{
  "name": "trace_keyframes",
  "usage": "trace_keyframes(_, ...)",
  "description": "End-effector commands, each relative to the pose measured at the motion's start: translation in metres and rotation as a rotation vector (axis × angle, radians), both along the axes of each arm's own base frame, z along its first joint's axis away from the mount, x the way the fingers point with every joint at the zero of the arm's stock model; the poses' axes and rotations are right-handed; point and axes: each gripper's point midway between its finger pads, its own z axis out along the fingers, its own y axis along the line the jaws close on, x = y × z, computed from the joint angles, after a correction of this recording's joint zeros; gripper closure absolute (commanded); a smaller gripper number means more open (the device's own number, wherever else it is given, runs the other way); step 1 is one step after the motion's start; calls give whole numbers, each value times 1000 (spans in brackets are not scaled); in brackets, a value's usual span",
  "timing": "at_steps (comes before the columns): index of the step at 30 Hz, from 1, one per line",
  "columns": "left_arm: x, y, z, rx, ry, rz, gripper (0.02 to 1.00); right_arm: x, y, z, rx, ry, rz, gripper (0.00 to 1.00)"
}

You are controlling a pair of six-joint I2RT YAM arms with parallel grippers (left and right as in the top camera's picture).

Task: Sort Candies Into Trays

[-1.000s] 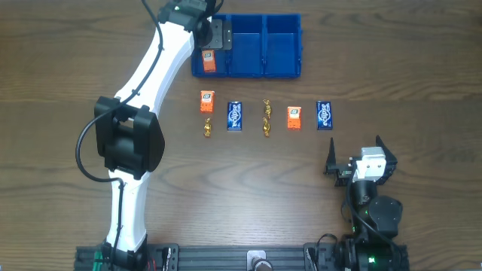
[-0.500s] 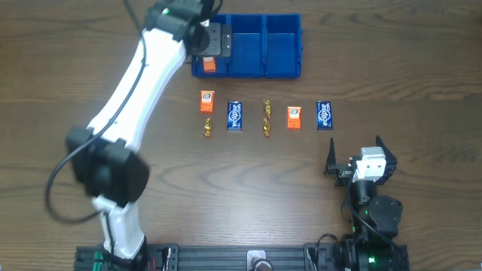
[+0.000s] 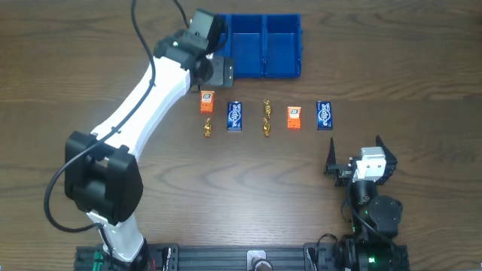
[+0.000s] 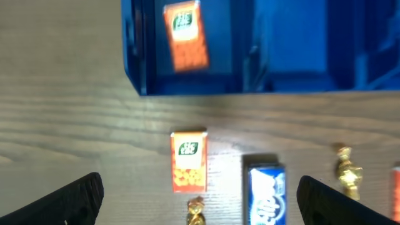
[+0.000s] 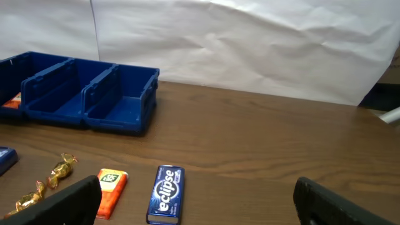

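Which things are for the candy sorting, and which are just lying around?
For the job: blue tray, orange box in it, two orange boxes, two blue packs, three gold sweets, left pincer.
Just lying about: wooden table, white sheet behind, resting right pincer.

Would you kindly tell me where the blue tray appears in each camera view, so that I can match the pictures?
Top view: the blue tray sits at the top centre, above the row of candies.
Left wrist view: the tray runs along the top edge, with an orange box in its end compartment.
Right wrist view: the tray is at the upper left.
Shared landmark: the gold-wrapped candies lying in front of the tray.
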Motion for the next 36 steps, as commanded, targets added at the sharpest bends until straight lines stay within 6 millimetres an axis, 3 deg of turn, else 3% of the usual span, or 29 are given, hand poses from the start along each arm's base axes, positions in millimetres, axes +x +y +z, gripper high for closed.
trace_keyframes(1, -15, 10, -37, 16, 69, 32, 23, 0, -1, -2, -14, 8, -3, 3)
trace_keyframes(7, -27, 15, -61, 40, 121, 33, 20, 0, -1, -2, -14, 8, -3, 3)
trace_keyframes(17, -21, 11, -105, 51, 168, 32, 31, 0, -1, -2, -14, 8, -3, 3)
trace_keyframes(23, -20, 12, -118, 53, 182, 44, 38, 0, -1, -2, -14, 8, -3, 3)
trace_keyframes(36, -17, 15, -118, 52, 179, 52, 119, 0, -1, -2, -14, 8, -3, 3)
